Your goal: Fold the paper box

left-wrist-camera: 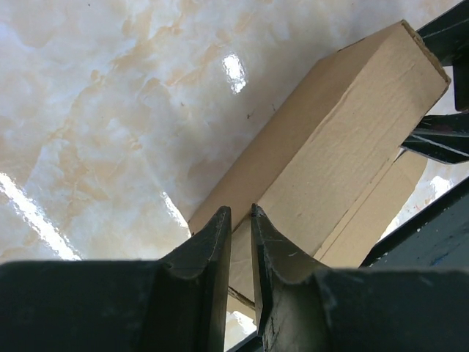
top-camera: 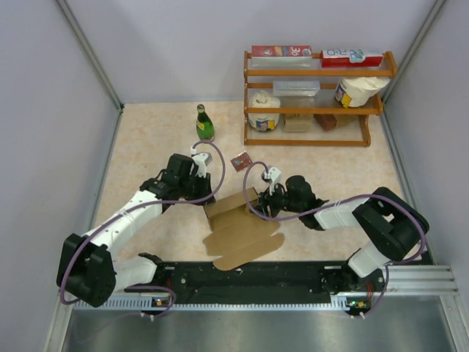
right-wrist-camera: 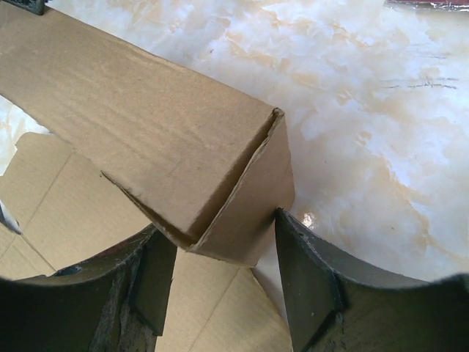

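The paper box (top-camera: 236,220) is plain brown cardboard in the middle of the table. Its far part is folded into a slim rectangular tube (left-wrist-camera: 344,139), and flat rounded flaps (top-camera: 249,242) spread toward the near edge. My left gripper (top-camera: 207,192) is at the tube's left end. In the left wrist view its fingers (left-wrist-camera: 239,209) stand a narrow gap apart with nothing between them. My right gripper (top-camera: 262,203) is at the tube's right end (right-wrist-camera: 220,191). Both its fingertips (right-wrist-camera: 293,249) are at that end, one on each side, closing on it.
A green bottle (top-camera: 204,123) stands behind the left gripper. A small dark-red card (top-camera: 239,161) lies just beyond the box. A wooden shelf rack (top-camera: 315,95) with cartons and bags stands at the back right. Walls close in both sides, and a metal rail (top-camera: 410,282) runs along the near edge.
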You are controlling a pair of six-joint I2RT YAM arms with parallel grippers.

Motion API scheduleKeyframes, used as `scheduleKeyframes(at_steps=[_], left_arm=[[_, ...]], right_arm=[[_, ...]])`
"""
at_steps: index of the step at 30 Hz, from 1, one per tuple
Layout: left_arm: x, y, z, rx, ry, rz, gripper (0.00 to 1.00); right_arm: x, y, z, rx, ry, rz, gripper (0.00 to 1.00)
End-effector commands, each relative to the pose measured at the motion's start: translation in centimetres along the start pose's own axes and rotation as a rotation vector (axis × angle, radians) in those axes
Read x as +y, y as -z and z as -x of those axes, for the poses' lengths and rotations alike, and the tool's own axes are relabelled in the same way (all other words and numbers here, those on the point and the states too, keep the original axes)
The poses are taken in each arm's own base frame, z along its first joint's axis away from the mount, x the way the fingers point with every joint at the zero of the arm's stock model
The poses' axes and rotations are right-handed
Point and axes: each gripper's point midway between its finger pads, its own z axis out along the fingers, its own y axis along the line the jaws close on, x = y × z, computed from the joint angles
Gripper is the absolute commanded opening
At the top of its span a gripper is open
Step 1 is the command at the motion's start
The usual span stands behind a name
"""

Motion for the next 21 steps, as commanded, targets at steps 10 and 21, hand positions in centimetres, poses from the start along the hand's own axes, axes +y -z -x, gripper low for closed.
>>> scheduleKeyframes(at_steps=[10, 21], left_arm=[[-1.8, -0.3, 0.2, 0.008, 0.003, -0.116, 0.21], [-2.3, -0.8, -0.2, 0.033, 0.003, -0.152, 0.19]], right_arm=[[0.7, -1.6, 1.2, -0.073, 0.017, 0.035, 0.48], [0.2, -2.3, 2.2, -0.137, 0.038, 0.0, 0.41]])
